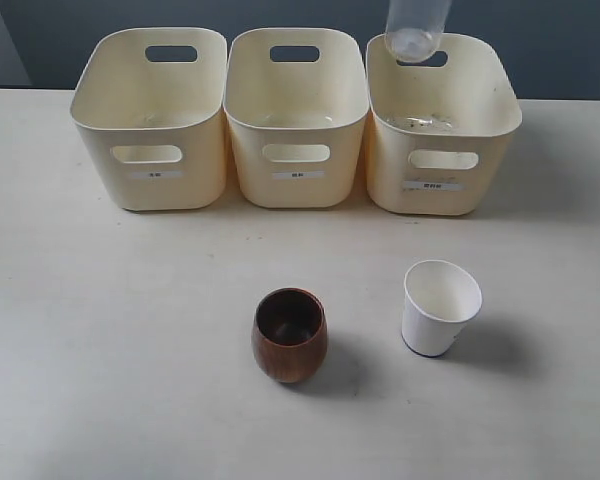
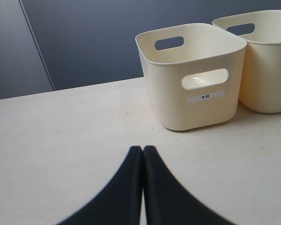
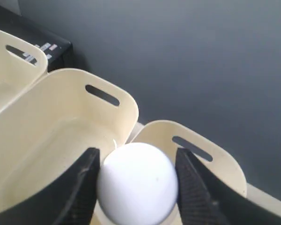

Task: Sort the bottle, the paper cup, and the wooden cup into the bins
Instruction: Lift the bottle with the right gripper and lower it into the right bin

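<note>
The clear bottle (image 1: 417, 28) hangs at the top edge of the exterior view, over the back rim of the right bin (image 1: 392, 170). Its white cap (image 3: 136, 185) sits between the black fingers of my right gripper (image 3: 136, 154), which is shut on it; the gripper itself is outside the exterior view. The dark brown wooden cup (image 1: 290, 335) stands upright on the table at front centre. To its right stands the white paper cup (image 1: 440, 308), tilted slightly. My left gripper (image 2: 143, 149) is shut and empty, low over the table in front of the left bin (image 2: 168, 93).
Three cream bins stand in a row at the back: left bin (image 1: 100, 150), middle bin (image 1: 250, 160) and the right one. Each has a small white front label (image 2: 205, 97). A dark wall rises behind them. Bare table lies around both cups.
</note>
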`<control>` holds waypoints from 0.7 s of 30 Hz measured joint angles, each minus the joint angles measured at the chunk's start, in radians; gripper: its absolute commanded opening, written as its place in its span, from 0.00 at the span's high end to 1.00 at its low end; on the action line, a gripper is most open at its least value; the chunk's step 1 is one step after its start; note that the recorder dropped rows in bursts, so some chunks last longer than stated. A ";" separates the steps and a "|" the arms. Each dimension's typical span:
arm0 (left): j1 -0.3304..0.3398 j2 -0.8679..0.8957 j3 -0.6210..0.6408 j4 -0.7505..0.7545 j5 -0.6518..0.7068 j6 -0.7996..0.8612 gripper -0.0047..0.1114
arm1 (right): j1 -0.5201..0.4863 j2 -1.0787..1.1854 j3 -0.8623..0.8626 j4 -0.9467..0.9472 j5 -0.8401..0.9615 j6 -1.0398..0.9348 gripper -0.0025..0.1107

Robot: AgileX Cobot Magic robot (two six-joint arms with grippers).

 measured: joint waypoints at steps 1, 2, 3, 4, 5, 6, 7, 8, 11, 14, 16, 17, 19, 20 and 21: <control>0.000 0.000 0.000 0.000 0.000 0.000 0.96 | -0.007 0.030 -0.020 0.000 0.013 0.002 0.99; 0.000 0.000 0.000 0.000 0.000 0.000 0.96 | -0.013 0.066 -0.040 0.000 0.021 0.002 0.99; 0.000 0.000 0.000 0.000 0.000 0.000 0.96 | -0.021 0.097 -0.052 0.000 0.022 0.004 0.99; 0.000 0.000 0.000 0.000 0.000 0.000 0.96 | -0.026 0.126 -0.058 0.000 0.022 0.004 0.99; 0.000 0.000 0.000 0.000 0.000 0.000 0.96 | -0.031 0.146 -0.060 0.000 0.017 0.006 0.99; 0.000 0.000 0.000 0.000 0.000 0.000 0.96 | -0.036 0.175 -0.063 0.000 0.008 0.006 0.99; 0.000 0.000 0.000 0.000 0.000 0.000 0.96 | -0.041 0.192 -0.064 -0.001 -0.001 0.008 0.99; 0.000 0.000 0.000 0.000 0.000 0.000 0.96 | -0.045 0.212 -0.064 -0.003 -0.008 0.008 0.99; 0.000 0.000 0.000 0.000 0.000 0.000 0.96 | -0.052 0.261 -0.064 -0.003 -0.029 0.010 0.99; 0.000 0.000 0.000 0.000 0.000 0.000 0.96 | -0.055 0.320 -0.065 -0.005 -0.046 0.010 0.99; 0.000 0.000 0.000 0.000 0.000 0.000 0.96 | -0.055 0.343 -0.065 -0.005 -0.057 0.010 0.99; 0.000 0.000 0.000 0.000 0.000 0.000 0.96 | -0.055 0.354 -0.065 -0.005 -0.057 0.010 0.99; 0.000 0.000 0.000 0.000 0.000 0.000 0.96 | -0.055 0.372 -0.065 -0.005 -0.059 0.010 0.99; 0.000 0.000 0.000 0.000 0.000 0.000 0.96 | -0.055 0.380 -0.065 -0.005 -0.059 0.010 0.99; 0.000 0.000 0.000 0.000 0.000 0.000 0.96 | -0.055 0.386 -0.065 -0.005 -0.059 0.010 0.99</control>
